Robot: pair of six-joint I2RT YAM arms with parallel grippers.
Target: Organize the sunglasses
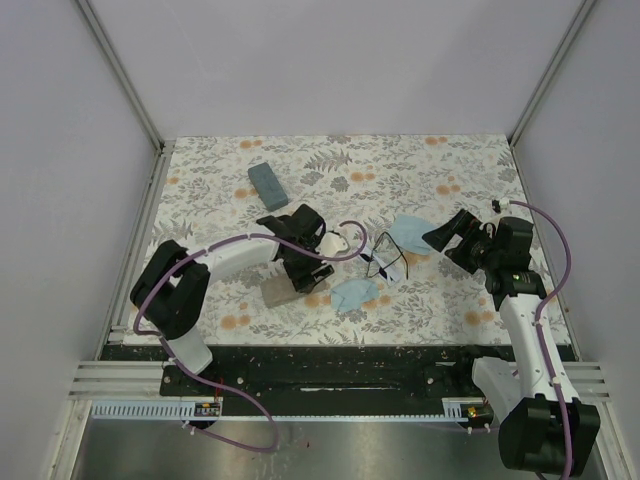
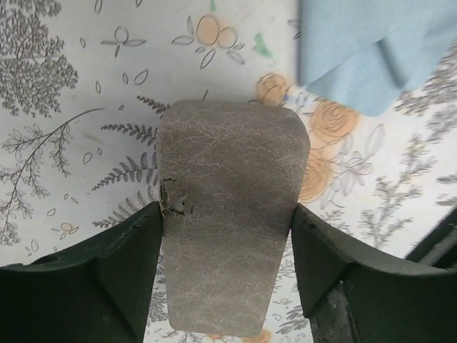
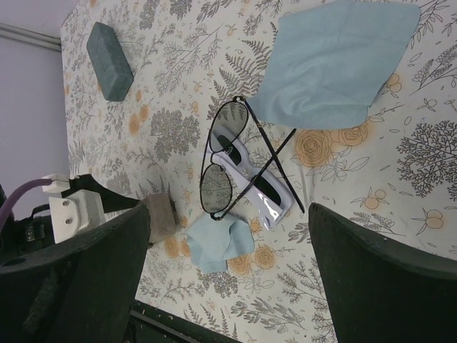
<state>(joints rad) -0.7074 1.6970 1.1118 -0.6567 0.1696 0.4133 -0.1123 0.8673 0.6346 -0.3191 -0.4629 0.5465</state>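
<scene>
The sunglasses (image 3: 227,161), a thin black frame with see-through lenses and crossed arms, lie mid-table (image 1: 385,258) on top of a white glossy piece with dark panes (image 3: 258,187). My left gripper (image 1: 298,275) reaches down over a tan oblong case (image 2: 228,214). Its two dark fingers (image 2: 107,279) press against the case's long sides, and the case is being lifted off the table. My right gripper (image 3: 228,286) hovers to the right of the sunglasses (image 1: 450,238), jaws wide apart with nothing between them.
A slate-blue case (image 1: 268,183) lies at the back left. One light blue cloth (image 3: 328,61) is spread beside the sunglasses, and a smaller crumpled one (image 3: 218,243) lies between them and the tan case. The floral table (image 1: 450,160) ends at a black front edge.
</scene>
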